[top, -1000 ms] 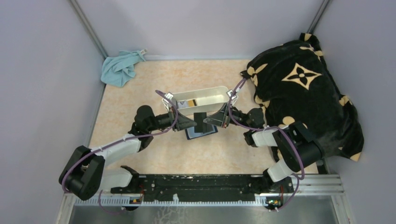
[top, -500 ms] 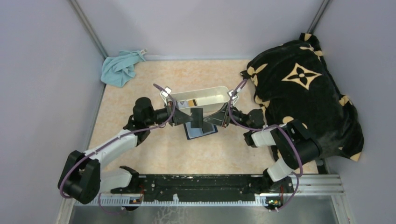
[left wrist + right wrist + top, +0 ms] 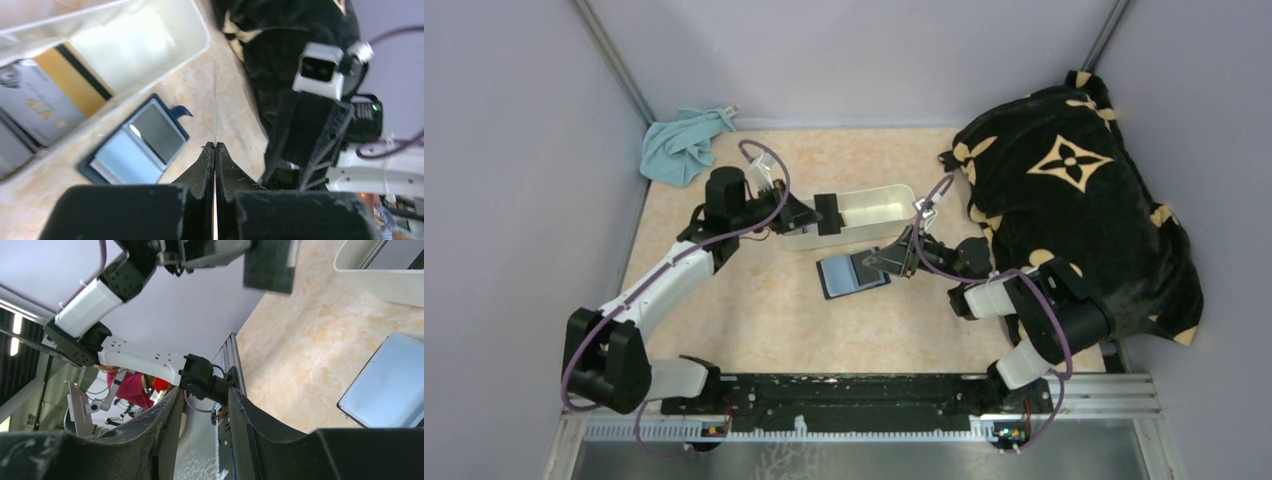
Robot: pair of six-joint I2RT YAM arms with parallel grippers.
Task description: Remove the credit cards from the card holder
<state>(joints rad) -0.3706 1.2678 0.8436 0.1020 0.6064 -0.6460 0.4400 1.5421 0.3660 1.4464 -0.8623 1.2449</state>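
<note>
Left gripper (image 3: 214, 147) is clamped right down, and it has a dark credit card (image 3: 826, 213) pinched by one edge. From my left wrist camera the card is edge-on, just a thin line running out from between the fingertips. On the overhead view it overlaps the left part of the white tray (image 3: 864, 233); I can't tell how high above it the card is.

In the tray I've got three more credit cards lying flat, two greyish cards (image 3: 35, 107) and next to them a gold card with a dark stripe (image 3: 75, 82).

The card holder (image 3: 852, 273) lies open on the table (image 3: 754, 300), just on the near side of the tray, with its pale blue inside facing up and the small tab poking out on one side. One half shows a darker grey panel; I can't tell whether that's a card or only the pocket.

Right gripper (image 3: 204, 400) is up in the air near the holder's right edge, fingers parted with nothing between them, only the left arm showing through the gap. It isn't touching the holder.

A blue cloth (image 3: 684, 145) is bunched in the far left corner, and a black blanket with gold flowers (image 3: 1074, 190) is heaped along the right.
</note>
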